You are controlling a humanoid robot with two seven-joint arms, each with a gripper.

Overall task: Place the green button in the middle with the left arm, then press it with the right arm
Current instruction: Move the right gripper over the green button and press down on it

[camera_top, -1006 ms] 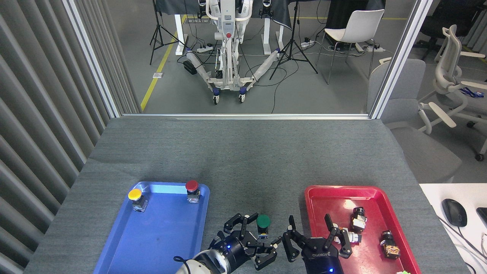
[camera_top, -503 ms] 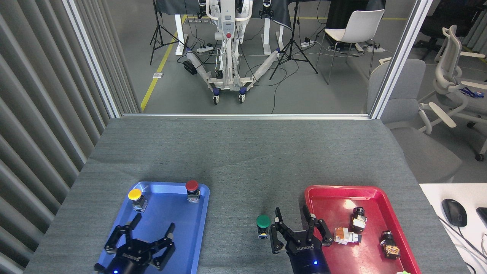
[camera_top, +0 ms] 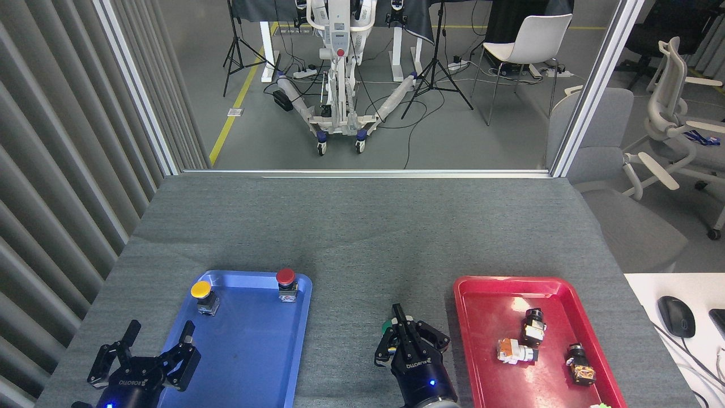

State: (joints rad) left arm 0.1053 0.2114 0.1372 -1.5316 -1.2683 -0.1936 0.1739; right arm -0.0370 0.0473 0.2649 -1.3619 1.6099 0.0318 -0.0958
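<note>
The green button (camera_top: 386, 327) stands on the bare grey tabletop (camera_top: 362, 238) between the blue tray (camera_top: 249, 362) and the red tray (camera_top: 481, 317), nearer the front edge. Only a sliver of its round green cap shows, at the left of the right gripper (camera_top: 399, 323), which sits directly over it and hides the rest of the cap and the body below. The right gripper is black with white lettering on its palm and a blue light on the dark wrist behind; its fingers (camera_top: 398, 313) are drawn together into a narrow point that lies over the cap, holding nothing, though whether the tip touches the cap cannot be told from this angle. The left gripper (camera_top: 144, 345) hangs well apart from the button, at the near left corner of the blue tray, partly over the tray's rim and partly over the tabletop. Its fingers (camera_top: 187, 334) are spread wide and empty. In the blue tray, along its far edge, stand a yellow-capped button (camera_top: 200, 290) to the left and a red-capped button (camera_top: 286, 277) to the right, both upright on short block bodies. The red tray holds several small loose switch parts (camera_top: 532, 328) lying on their sides.
</note>
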